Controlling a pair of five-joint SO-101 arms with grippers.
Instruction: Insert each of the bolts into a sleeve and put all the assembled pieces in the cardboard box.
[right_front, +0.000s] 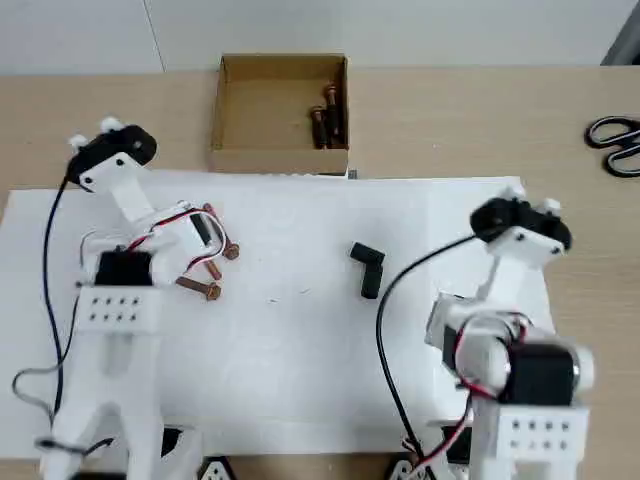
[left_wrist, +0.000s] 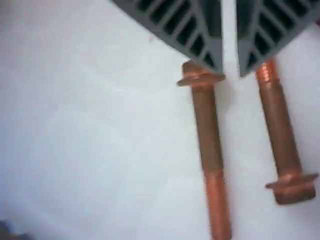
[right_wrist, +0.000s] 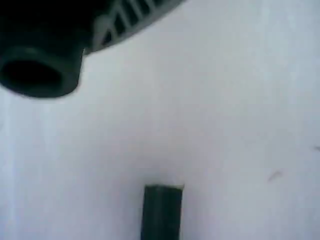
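No legible txt anywhere.

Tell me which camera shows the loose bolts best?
The left wrist view: two bolts lie side by side up close, with heads and threads plain. The high view shows the bolts small, and partly hidden under the left arm. The right wrist view faces a sleeve instead.

The left arm (right_front: 120, 190) rises from its near-left base, bends at a far elbow and folds back rightward, its tool (left_wrist: 230, 60) pointing down just over the surface, fingers (left_wrist: 200, 30) a slit apart. The right arm (right_front: 505, 270) folds likewise at near right, its tool (right_front: 443, 322) gripping a black sleeve (right_wrist: 40, 70).
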